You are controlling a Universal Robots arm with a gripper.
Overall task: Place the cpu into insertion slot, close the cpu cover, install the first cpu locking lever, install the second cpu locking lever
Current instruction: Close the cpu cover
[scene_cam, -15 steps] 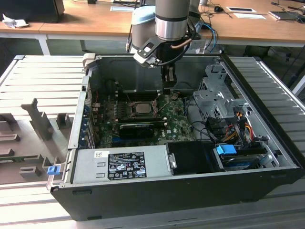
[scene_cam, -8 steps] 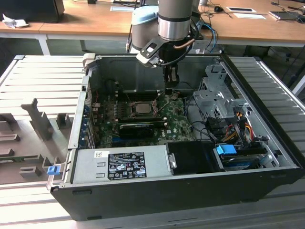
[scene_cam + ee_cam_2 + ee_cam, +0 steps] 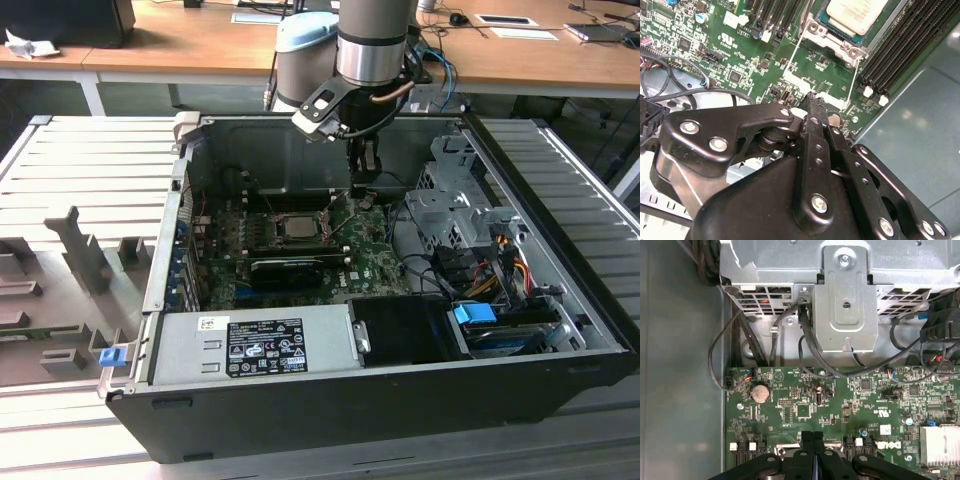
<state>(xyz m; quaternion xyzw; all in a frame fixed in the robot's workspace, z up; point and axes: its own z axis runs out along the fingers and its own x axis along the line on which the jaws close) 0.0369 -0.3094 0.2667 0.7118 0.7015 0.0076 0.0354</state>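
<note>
The cpu shows its pale silvery face inside the insertion slot on the green board. The silvery cpu cover frames it and looks laid down around the chip. Two thin wire locking levers run out from the socket's corners toward my gripper. The gripper is shut and hangs just above the board, beside the socket on the exterior view's right, its tips between the two lever ends. I see nothing held between the fingers.
The open computer case has a grey power-supply box at the front and a metal drive cage with cables on the exterior view's right. Black memory slots flank the socket. A coin battery sits on the board.
</note>
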